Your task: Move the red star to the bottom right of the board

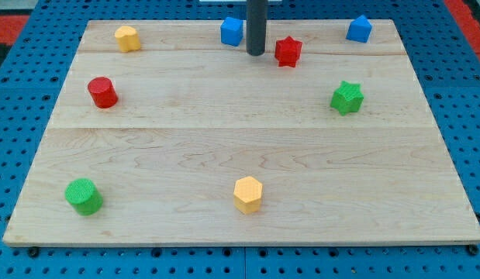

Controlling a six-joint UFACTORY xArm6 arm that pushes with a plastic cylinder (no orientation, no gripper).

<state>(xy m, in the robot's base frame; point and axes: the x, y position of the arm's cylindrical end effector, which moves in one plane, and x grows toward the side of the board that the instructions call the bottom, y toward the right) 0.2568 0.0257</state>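
Note:
The red star (pixel 288 51) lies near the view's top, right of centre, on the wooden board (pixel 247 147). My tip (pixel 256 53) is at the end of the dark rod, just left of the red star with a small gap between them. A blue block (pixel 232 31) sits just left of the rod, above the tip.
A blue block (pixel 359 29) lies at the top right, a green star (pixel 347 97) at the right. A yellow block (pixel 127 38) lies at the top left, a red cylinder (pixel 102 92) at the left. A green cylinder (pixel 84 196) and a yellow hexagon (pixel 247 194) lie near the bottom.

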